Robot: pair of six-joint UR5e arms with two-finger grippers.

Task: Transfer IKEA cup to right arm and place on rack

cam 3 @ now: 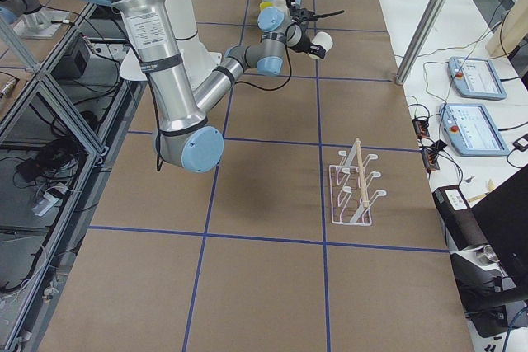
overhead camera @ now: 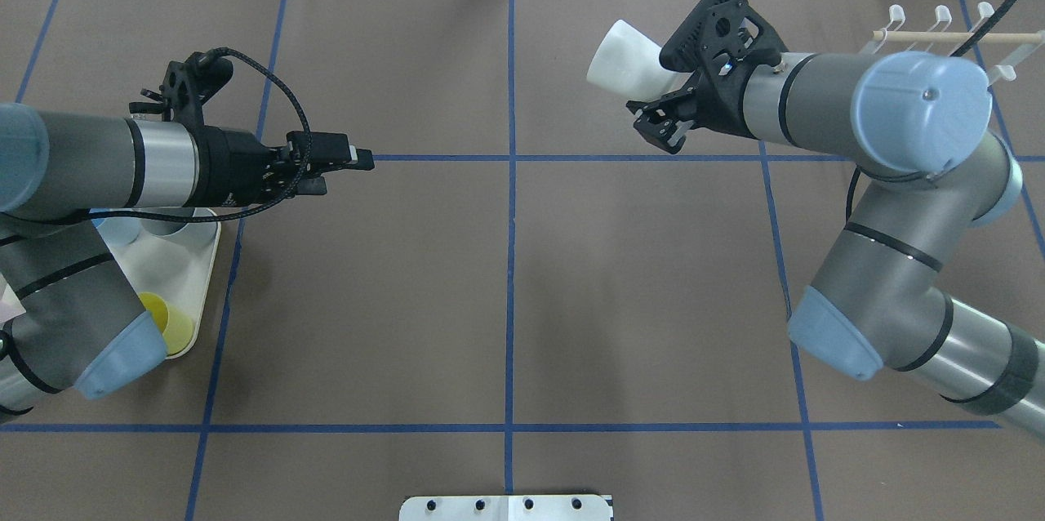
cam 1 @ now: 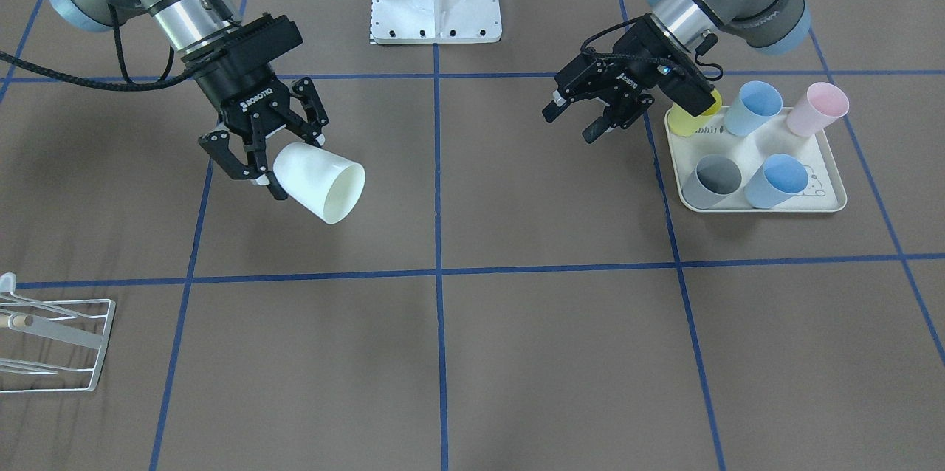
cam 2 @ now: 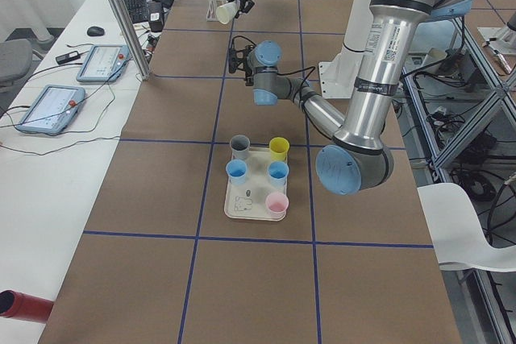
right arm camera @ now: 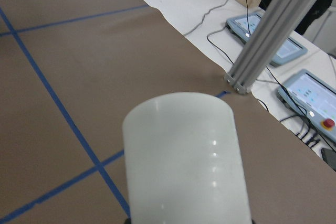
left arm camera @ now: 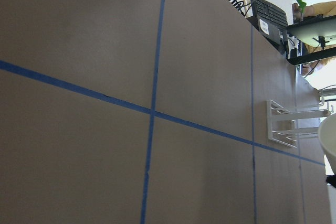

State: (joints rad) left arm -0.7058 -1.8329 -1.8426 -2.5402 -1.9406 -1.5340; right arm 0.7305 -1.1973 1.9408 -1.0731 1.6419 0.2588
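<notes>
Since the white cup (cam 1: 325, 187) sits clamped in the right hand (cam 1: 294, 163), tilted above the desk (cam 1: 517, 235), carry it mouth-first to the rack (cam 1: 63, 338) at the far right, lining up a prong. The left hand (cam 1: 570, 125) hangs empty, fingers seemingly apart.

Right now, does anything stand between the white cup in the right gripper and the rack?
Nothing visible does. The right gripper holds the white cup above the table, and only bare table lies between it and the rack. The tray of cups sits away, beside the left gripper.
</notes>
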